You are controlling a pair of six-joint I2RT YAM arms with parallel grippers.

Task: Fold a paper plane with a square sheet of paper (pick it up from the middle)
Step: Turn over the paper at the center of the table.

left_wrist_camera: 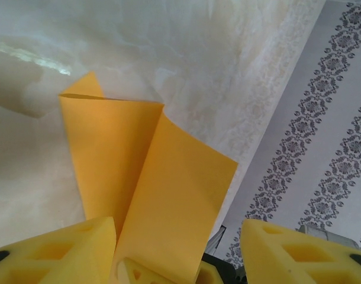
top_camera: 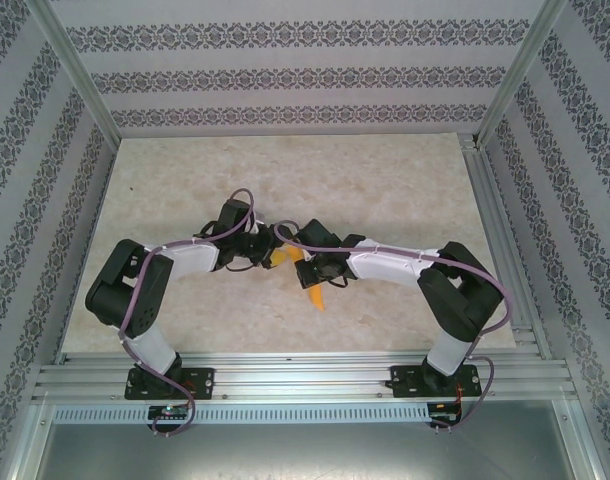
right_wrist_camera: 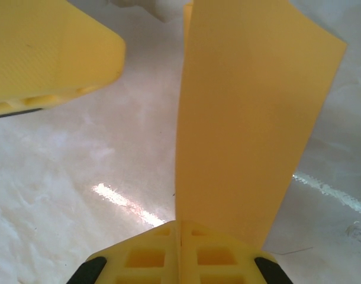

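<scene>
The paper (left_wrist_camera: 168, 189) is thin n floppy, creases easy, held just off the table (top_camera: 385, 180) btw the arms. Right gripper (right_wrist_camera: 180, 228) clamped on its edge; left gripper (left_wrist_camera: 177, 231) jaws apart w/ paper between. Imo pinch near the fold.

From above, the arms (top_camera: 385, 265) cover most of the paper (top_camera: 314, 293), so its outline's anyone's guess. On the right wrist camera its top runs off-frame.

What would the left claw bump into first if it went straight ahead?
Most likely the folded orange paper. It stands right between the left claw's open fingers, pinched by the right claw. The table lies beyond it, though depth is hard to judge.
</scene>
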